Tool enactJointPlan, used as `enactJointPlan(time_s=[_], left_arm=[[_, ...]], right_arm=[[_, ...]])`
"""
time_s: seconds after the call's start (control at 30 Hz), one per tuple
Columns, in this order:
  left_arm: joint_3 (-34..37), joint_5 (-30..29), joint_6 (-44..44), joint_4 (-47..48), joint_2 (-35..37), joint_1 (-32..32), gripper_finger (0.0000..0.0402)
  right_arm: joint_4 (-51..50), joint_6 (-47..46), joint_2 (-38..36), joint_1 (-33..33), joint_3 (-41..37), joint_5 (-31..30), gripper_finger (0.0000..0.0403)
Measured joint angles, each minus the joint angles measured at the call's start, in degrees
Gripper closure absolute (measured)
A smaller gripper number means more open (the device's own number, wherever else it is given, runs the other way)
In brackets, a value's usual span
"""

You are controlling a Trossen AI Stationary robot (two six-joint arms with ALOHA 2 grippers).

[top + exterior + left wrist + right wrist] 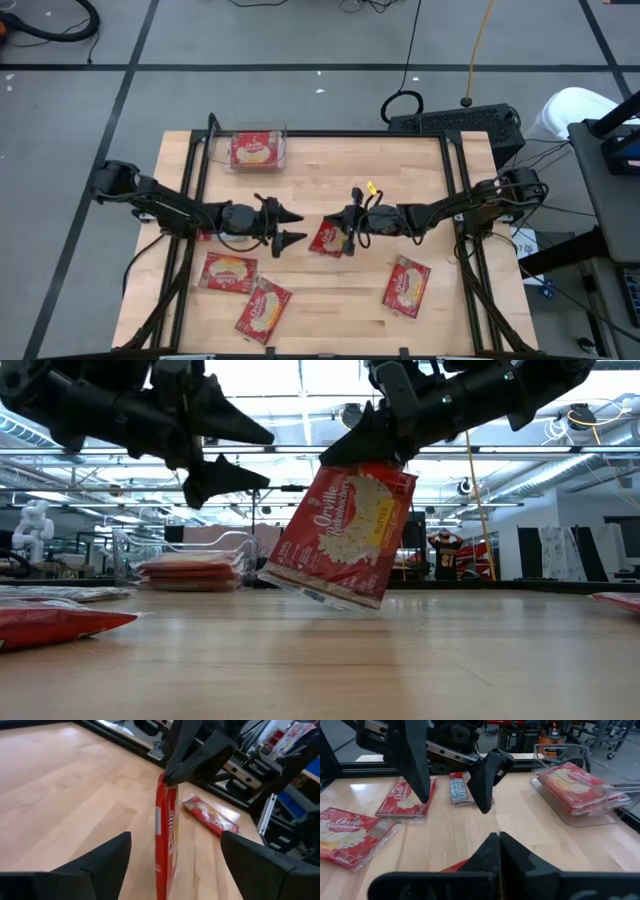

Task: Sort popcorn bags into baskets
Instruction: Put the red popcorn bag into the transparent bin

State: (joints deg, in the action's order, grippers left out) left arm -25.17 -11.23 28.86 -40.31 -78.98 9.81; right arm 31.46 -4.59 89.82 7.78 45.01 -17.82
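Right hand [340, 228] is pinched shut on the top edge of a popcorn bag [345, 532], which hangs tilted at the middle of the desk [330, 300], its lower corner at or just above the wood. Facing it from just beside, the left hand [292, 227] hovers with its two fingers spread wide and nothing between them; in the left wrist view the bag stands edge-on between those open fingers [107, 855] without touching them. Both dark arms reach in level from the desk's two sides and meet near the centre. At the far left corner sits the clear bin [257, 150] with red bags stacked inside. Two more bags [229, 272] lie flat near the front left, one just beside the other, and another bag [406, 286] lies flat at the front right, well apart from the hands.
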Motion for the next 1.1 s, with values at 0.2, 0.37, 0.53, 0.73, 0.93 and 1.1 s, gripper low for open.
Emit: enactJointPlan(time_s=[0.2, 0.37, 0.53, 0.73, 0.93, 1.1], left_arm=[[-3.77, 1.58, -2.90, -1.77, -8.41, -2.13, 0.0095], [-9.90, 4.85, -10.11, -1.99, -16.15, -3.27, 0.0116], [-14.15, 7.40, -12.64, -2.09, -20.51, -5.79, 0.0139], [-14.91, 16.78, -13.61, -1.70, -20.93, -9.33, 0.0227], [-14.89, 21.25, -13.46, 0.00, -19.99, -11.70, 0.0360], [-14.85, 26.28, -12.73, 1.63, -18.69, -13.45, 0.0372]], right_arm=[[1.44, 0.99, 0.00, -0.34, 0.00, 0.00, 0.0403], [1.83, 1.02, 0.00, -0.88, 0.02, 0.08, 0.0403], [2.19, 1.59, 0.00, -1.03, 0.02, 0.11, 0.0403], [2.17, 4.04, -0.02, -1.03, 0.02, 0.09, 0.0403], [1.81, 5.28, -0.04, -1.23, 0.04, -0.08, 0.0402], [1.68, 5.32, -1.13, -0.76, -0.10, -6.36, 0.0369]])
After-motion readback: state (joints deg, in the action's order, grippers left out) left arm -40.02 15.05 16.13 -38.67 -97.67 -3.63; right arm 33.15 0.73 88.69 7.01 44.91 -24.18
